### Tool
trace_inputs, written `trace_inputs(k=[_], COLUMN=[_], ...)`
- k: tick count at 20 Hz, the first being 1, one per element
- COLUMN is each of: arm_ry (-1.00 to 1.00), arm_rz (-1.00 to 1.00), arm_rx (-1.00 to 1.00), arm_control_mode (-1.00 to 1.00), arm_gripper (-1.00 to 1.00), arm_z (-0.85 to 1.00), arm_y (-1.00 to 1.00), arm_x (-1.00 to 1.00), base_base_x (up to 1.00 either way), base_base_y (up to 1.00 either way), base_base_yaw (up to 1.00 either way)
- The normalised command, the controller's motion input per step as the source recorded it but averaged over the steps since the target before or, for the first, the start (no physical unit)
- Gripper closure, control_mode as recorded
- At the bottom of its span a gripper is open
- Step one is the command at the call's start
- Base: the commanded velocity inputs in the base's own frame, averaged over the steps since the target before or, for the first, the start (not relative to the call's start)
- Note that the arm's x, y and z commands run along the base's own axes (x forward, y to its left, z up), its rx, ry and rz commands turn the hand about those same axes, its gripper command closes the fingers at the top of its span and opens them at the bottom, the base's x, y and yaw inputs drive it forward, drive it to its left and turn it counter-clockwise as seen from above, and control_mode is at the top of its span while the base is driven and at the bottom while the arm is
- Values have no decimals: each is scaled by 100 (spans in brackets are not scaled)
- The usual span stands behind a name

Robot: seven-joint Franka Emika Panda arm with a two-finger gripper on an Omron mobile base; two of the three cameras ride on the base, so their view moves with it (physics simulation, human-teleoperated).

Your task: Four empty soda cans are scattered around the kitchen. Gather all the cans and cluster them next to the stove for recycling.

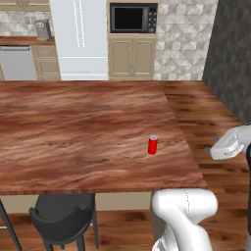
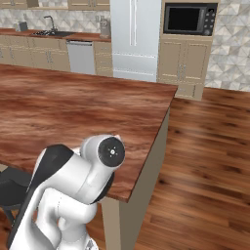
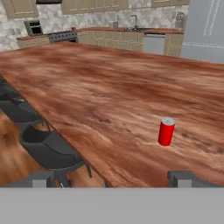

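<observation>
1. A small red cylindrical soda can with a silver top [image 1: 152,145] [image 3: 166,131] stands upright on the large reddish-brown wooden island counter [image 1: 73,132] [image 2: 58,112] [image 3: 100,96], near its right edge and towards its near right corner.
2. The two-finger gripper [image 3: 111,178] points over the counter from off its near edge; its dark finger tips [image 3: 41,178] stand wide apart and hold nothing.
3. The can sits apart from the gripper, ahead of it and slightly right of the midline in the hand view.
4. Dark grey bar stools [image 1: 62,218] [image 3: 48,148] stand along the near edge of the counter.
5. At the far wall stand a white refrigerator [image 1: 78,39] [image 2: 135,39], a black built-in microwave [image 1: 133,18] [image 2: 189,18] and a steel dishwasher [image 1: 17,62] [image 2: 80,56].
6. The stove [image 3: 63,36] shows small at the far left of the hand view.
</observation>
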Motion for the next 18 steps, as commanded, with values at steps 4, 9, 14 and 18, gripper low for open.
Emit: trace_inputs(k=[4,9,14,18], arm_ry=[-20,-14,-13,-6], arm_rz=[17,14,5,2], arm_rx=[0,0,-1,-1], arm_control_mode=[-100,-100,-100,-100], arm_gripper=[-100,-100,-100,-100], arm_z=[0,0,-10,-14], arm_y=[1,5,3,6], arm_x=[11,18,26,31], base_base_x=[0,0,0,0], base_base_y=[0,0,0,0], base_base_yaw=[0,0,0,0])
